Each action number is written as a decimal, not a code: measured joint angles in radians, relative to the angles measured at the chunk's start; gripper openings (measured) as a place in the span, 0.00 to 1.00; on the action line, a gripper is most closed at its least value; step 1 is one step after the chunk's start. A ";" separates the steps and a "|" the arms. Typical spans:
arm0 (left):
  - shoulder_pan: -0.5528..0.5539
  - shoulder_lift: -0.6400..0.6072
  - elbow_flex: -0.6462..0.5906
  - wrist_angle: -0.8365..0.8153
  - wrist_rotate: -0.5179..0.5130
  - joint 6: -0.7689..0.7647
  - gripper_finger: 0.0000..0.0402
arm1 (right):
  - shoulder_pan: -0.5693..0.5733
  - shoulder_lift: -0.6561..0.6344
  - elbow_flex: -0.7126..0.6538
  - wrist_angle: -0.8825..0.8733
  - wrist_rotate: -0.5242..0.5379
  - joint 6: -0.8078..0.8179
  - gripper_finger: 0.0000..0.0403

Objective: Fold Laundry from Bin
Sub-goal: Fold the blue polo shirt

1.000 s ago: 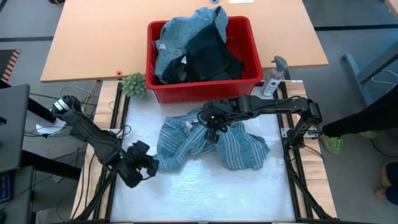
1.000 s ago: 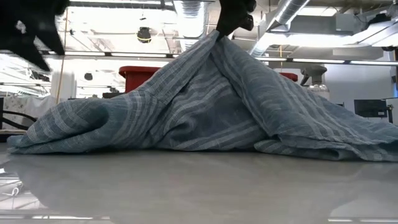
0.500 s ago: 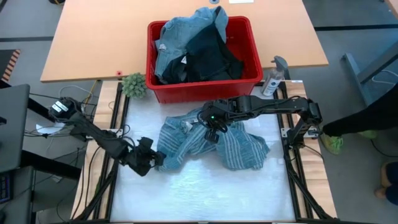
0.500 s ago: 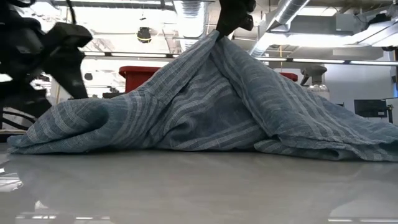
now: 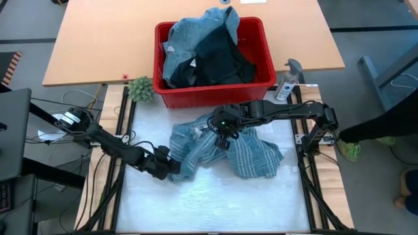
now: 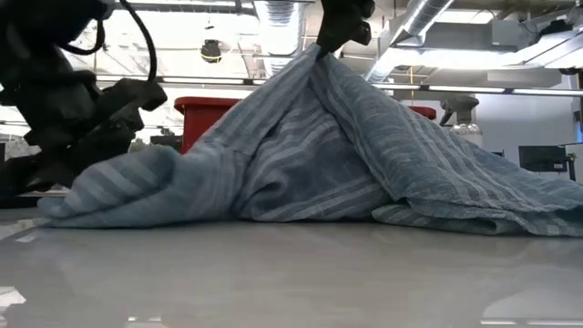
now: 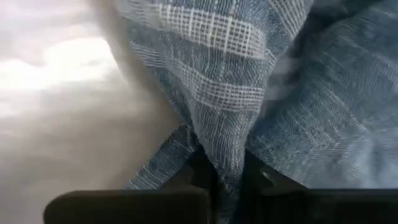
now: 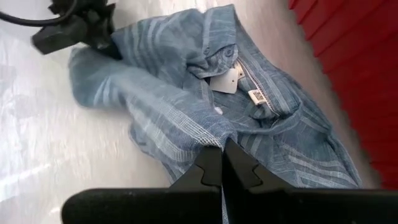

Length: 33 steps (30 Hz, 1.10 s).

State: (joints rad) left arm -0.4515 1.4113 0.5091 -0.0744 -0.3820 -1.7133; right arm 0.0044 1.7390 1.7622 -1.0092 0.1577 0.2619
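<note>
Both claws pinch the striped shirt [image 5: 222, 151].

- The near half of the white table [image 5: 215, 205] lies bare from left edge to right, wide enough for a gripper to pass.
- The striped shirt [image 5: 248, 153] covers the table's middle, tented up where the right gripper [image 5: 223, 138] pinches it; the low view shows this peak blocking the way across.
- The left gripper [image 5: 171, 166], clamped on the shirt's left edge, and its arm bar the left side diagonally.
- The red bin [image 5: 261, 86], heaped with denim and dark garments, walls off the far edge.
- A small green plant [image 5: 140, 89] stands just left of the bin; a spray bottle [image 5: 287, 79] stands just right of it.
- The right arm spans the strip between bin and shirt.
</note>
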 joint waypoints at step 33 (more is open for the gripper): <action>-0.266 -0.187 0.722 -1.242 -0.110 -0.274 0.00 | 0.107 0.000 0.000 -0.028 -0.002 0.083 0.05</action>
State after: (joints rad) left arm -0.7173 1.2240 1.2311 -1.3165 -0.4923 -1.9873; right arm 0.1116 1.7390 1.7622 -1.0370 0.1555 0.3453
